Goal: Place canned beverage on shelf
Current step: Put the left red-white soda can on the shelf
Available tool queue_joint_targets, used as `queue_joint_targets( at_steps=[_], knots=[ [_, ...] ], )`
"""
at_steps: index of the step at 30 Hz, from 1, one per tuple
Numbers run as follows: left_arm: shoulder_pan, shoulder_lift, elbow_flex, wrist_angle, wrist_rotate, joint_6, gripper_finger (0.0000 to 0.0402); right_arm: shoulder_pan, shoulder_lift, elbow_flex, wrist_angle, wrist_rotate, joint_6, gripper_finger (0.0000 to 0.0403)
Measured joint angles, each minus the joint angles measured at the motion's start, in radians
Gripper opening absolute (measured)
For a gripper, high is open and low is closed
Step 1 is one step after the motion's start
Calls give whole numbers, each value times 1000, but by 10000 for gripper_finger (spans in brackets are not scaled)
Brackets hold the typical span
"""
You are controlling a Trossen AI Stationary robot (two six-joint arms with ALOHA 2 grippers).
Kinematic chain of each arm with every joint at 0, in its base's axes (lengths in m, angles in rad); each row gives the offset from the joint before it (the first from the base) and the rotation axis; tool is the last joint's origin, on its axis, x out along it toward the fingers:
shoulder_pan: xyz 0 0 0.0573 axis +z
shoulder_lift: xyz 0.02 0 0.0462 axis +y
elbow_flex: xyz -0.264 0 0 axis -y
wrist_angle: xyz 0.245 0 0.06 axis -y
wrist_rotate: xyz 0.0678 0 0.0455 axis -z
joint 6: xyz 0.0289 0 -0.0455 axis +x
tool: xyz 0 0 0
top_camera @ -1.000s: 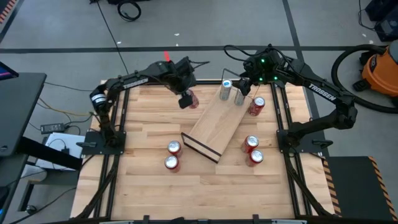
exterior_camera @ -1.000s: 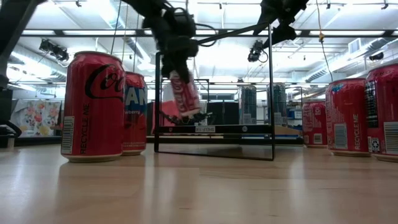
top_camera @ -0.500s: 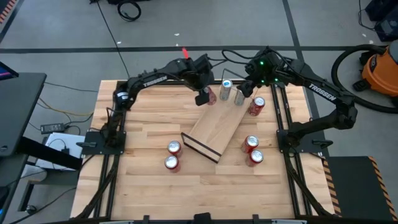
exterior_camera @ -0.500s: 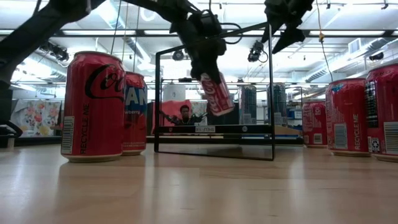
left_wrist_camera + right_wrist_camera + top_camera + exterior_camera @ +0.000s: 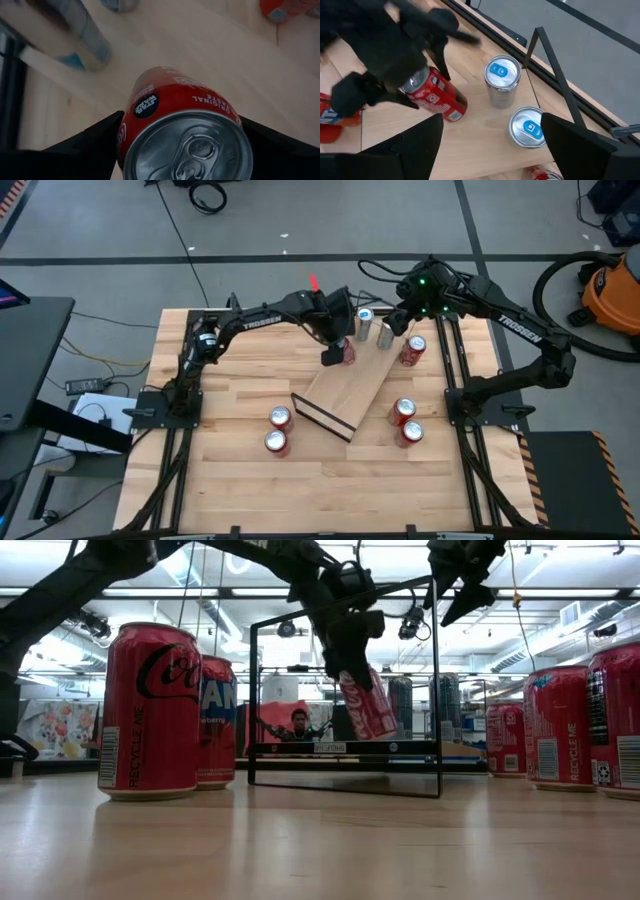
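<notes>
My left gripper (image 5: 338, 348) is shut on a red beverage can (image 5: 346, 353), which hangs tilted over the far end of the shelf (image 5: 345, 387). The shelf is a light-wood board with a dark near end and a thin black wire frame (image 5: 252, 700). Two silver cans (image 5: 502, 75) (image 5: 527, 127) stand upright on the board's far end, right of the red can. My right gripper (image 5: 491, 120) hovers open above the silver cans, with nothing between its fingers. My left gripper pinches the red can's side wall near its top end (image 5: 131, 131) between its two fingers (image 5: 92, 142). The fingers come from above, slanting toward the table's right edge. The can hangs tilted, its lid up toward the wrist and its bottom end (image 5: 380, 730) just clear of the board.
Two red cans (image 5: 278, 430) stand at the near left of the table. Three red cans (image 5: 413, 348) (image 5: 403, 410) (image 5: 411, 432) stand to the right of the shelf. The near half of the board (image 5: 330, 400) is bare.
My left gripper has carried the red can toward the table's right edge and a little down, from beside the shelf's left side to above the board's far end. The can has stayed tilted in the hold. My right gripper has kept its place.
</notes>
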Motion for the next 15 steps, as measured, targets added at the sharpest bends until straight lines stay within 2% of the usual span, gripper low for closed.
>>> queue_joint_targets(
  at_steps=[7, 15],
  knots=[
    [4, 7, 42, -89, 1, -92, 332, 0, 0, 0, 5, 0, 11, 345],
    [21, 8, 103, -75, 5, -161, 332, -14, 0, 0, 3, 19, 22, 345]
  ],
)
